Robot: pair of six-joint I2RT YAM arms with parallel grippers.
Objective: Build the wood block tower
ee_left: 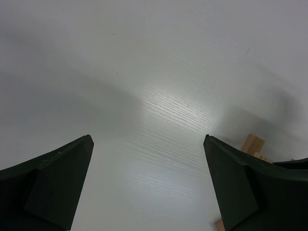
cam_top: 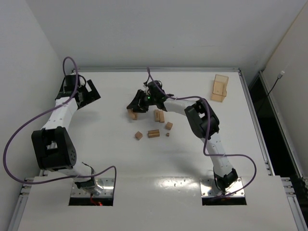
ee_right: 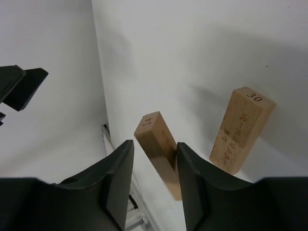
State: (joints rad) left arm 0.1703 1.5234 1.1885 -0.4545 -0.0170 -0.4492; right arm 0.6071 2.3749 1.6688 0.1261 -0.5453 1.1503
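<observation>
Mid-tabletop, the right end effector (ee_right: 155,145) stands narrowly parted around a tilted bar (ee_right: 155,137). The bar leans on one finger (ee_right: 192,183) with a gap at the other, so it is not clamped. A second bar (ee_right: 242,130), stamped 30, lies flat just beside it, at 3 o'clock in the wrist view. More blocks (cam_top: 159,115) lie loose on the tabletop (cam_top: 96,149), from 3 to 5 o'clock of the right end effector: a cube (cam_top: 169,125), a short bar (cam_top: 153,133), another cube (cam_top: 138,135) and a tiny bit (cam_top: 167,134). An amber box (cam_top: 220,88) sits at the tabletop's 2 o'clock. At 10 o'clock, well apart from the blocks, the left end effector (ee_left: 147,138) gapes wide, holding nothing.
</observation>
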